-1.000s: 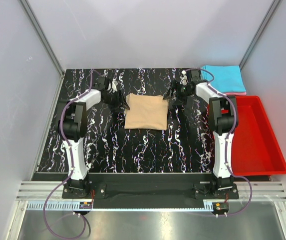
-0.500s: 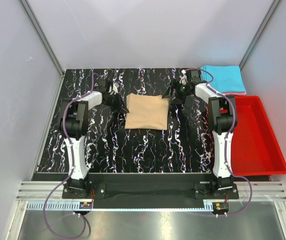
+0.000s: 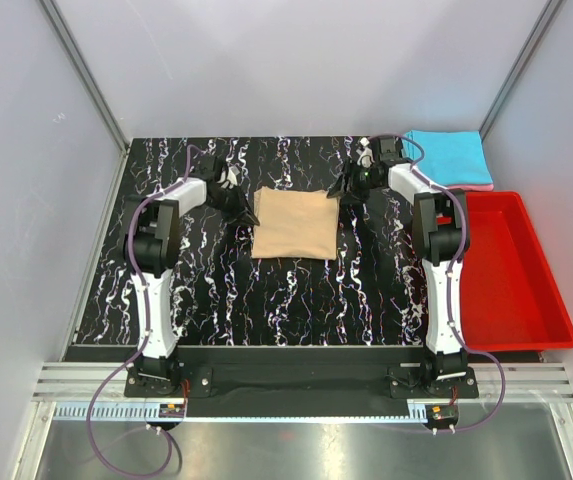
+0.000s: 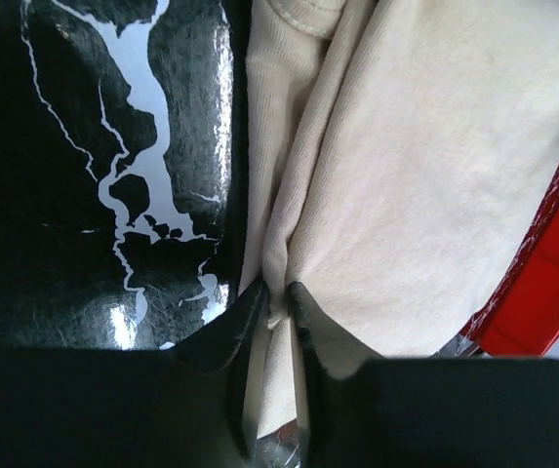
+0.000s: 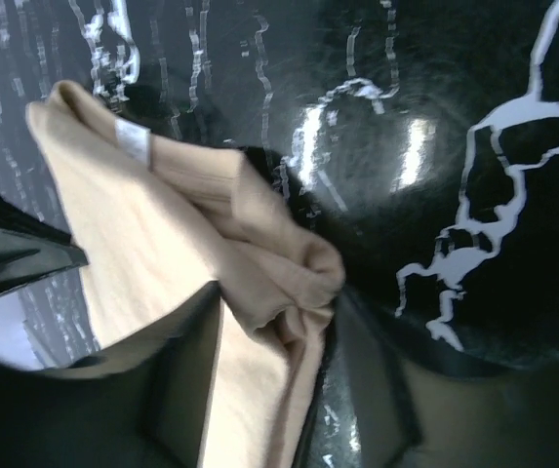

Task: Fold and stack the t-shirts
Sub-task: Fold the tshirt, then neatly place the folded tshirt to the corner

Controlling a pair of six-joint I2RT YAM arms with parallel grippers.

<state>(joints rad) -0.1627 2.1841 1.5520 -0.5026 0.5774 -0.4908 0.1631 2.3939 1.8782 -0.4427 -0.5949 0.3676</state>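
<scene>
- The black marbled tabletop lies under the tan shirt and holds everything.
- The red bin sits to the right of the tan shirt, well apart from it. It is not part of the job.
- The tan shirt is already folded into a square and lies flat between the two arms. It probably still has to go onto the pile.
- The cyan shirt lies folded past the tan shirt's far right corner, and looks like the start of the stack.
- The pink shirt is in that same spot, with only its edge peeking out under the cyan one.
- The left claw is at the tan shirt's left edge. It is nearly shut, pinching a fold of cloth, likely so it can lift that side.
- The right claw is at the tan shirt's far right corner, near the small label. Its fingers stand apart with bunched cloth between them. It cannot be told if they squeeze yet.
- Since a second ago, both arms have hardly moved. The tan shirt has stayed in its place.
</scene>
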